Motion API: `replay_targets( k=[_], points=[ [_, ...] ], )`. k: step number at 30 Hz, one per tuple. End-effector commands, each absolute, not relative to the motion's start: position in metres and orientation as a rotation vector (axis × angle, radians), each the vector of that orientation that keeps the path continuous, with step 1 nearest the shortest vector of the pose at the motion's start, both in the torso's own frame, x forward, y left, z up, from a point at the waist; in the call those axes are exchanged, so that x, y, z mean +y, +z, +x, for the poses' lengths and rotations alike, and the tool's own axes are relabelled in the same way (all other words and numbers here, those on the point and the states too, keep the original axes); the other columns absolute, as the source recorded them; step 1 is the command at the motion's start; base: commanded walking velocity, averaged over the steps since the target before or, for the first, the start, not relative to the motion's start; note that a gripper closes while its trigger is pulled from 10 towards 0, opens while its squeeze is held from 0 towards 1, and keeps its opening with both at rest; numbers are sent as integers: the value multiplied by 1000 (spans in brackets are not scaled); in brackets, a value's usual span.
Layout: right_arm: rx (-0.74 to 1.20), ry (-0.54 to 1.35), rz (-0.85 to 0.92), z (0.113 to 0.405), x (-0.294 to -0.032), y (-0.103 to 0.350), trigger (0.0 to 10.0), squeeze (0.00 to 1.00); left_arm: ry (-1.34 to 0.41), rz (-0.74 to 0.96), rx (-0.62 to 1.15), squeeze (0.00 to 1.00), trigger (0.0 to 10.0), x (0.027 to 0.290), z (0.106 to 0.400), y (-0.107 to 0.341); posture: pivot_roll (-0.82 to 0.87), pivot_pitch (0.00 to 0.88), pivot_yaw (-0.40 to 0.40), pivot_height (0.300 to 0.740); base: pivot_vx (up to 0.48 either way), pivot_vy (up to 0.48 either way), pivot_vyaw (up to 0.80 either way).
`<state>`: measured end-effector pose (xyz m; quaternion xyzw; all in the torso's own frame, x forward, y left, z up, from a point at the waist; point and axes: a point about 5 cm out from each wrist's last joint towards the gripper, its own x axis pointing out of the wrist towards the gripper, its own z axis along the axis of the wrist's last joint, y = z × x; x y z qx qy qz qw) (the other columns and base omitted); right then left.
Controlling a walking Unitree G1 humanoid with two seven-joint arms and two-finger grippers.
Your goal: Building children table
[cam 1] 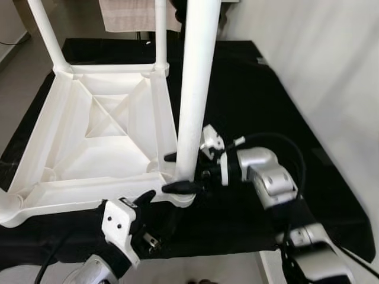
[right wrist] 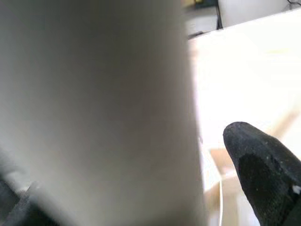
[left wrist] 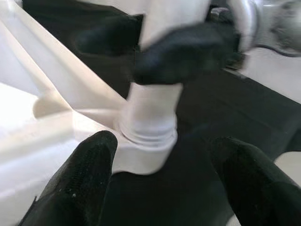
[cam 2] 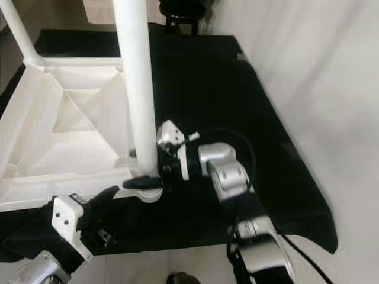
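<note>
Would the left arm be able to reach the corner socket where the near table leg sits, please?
Probably yes: the left tool hangs open just before the corner socket, with nothing between them. The right tool is open around the table leg just above it.

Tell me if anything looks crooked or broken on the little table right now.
Nothing looks broken. The white table top lies upside down on the black cloth, as assembly needs. The near leg stands in its corner socket, with the right gripper open around it; whether it sits fully home is unclear. The left gripper waits open below.
</note>
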<state>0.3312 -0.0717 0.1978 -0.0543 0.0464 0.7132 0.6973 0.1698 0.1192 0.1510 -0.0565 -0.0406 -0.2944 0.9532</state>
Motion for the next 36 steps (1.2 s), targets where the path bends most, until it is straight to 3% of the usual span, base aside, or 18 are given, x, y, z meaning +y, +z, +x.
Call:
replay_targets(
  k=[1, 3, 4, 5, 6, 11, 20, 22, 26, 27, 28, 29, 30, 31, 36],
  points=[
    [123, 1626, -124, 331, -65, 192, 10000, 0, -603, -117, -69, 0, 10000, 116, 165, 151, -127, 241, -117, 740, 0, 0, 0],
    [123, 1637, -130, 333, -64, 192, 10000, 0, -604, -117, -68, 0, 10000, 116, 164, 152, -125, 244, -117, 740, 0, 0, 0],
    [120, 1673, -145, 335, -62, 195, 1373, 0, -607, -118, -64, 0, 10000, 114, 161, 152, -114, 257, -118, 740, 0, 0, 0],
    [120, 1673, -145, 335, -62, 195, 1373, 0, -607, -118, -64, 0, 10000, 114, 161, 152, -114, 257, -118, 740, 0, 0, 0],
    [119, 1693, -144, 335, -61, 196, 0, 0, -608, -118, -63, 0, 10000, 114, 160, 153, -114, 257, -118, 740, 0, 0, 0],
    [127, 1738, -157, 337, -63, 197, 0, 0, -608, -117, -60, 0, 10000, 114, 158, 153, -113, 259, -116, 740, 0, 0, 0],
    [69, 1629, -140, 344, -77, 196, 0, 0, -602, -109, -55, 0, 10000, 114, 160, 152, -129, 236, -108, 740, 0, 0, 0],
    [-18, 1457, -101, 341, -97, 198, 0, 0, -599, -106, -56, 0, 10000, 116, 163, 151, -156, 216, -109, 740, 0, 0, 0],
    [-47, 1355, -81, 333, -109, 196, 0, 0, -597, -104, -58, 0, 10000, 117, 164, 150, -167, 209, -109, 740, 0, 0, 0],
    [-28, 1104, -83, 329, -112, 186, 0, 0, -594, -102, -59, 0, 10000, 119, 167, 149, -180, 203, -104, 740, 0, 0, 0],
    [-3, 547, -158, 330, -124, 175, 0, 0, -592, -100, -60, 0, 10000, 121, 168, 149, -189, 201, -102, 740, 0, 0, 0],
    [-3, 547, -158, 330, -124, 175, 0, 0, -592, -100, -60, 0, 10000, 121, 168, 149, -189, 201, -102, 740, 0, 0, 0],
    [141, 509, -145, 300, -111, 148, 0, 0, -590, -99, -61, 0, 10000, 123, 171, 149, -211, 190, -83, 740, 0, 0, 0],
    [132, 512, -208, 284, -105, 145, 0, 0, -592, -97, -61, 0, 10000, 125, 174, 148, -226, 187, -74, 740, 0, 0, 0],
    [175, 582, -201, 284, -103, 134, 0, 0, -595, -93, -59, 0, 10000, 126, 181, 145, -211, 139, -76, 740, 0, 0, 0]
  ],
)
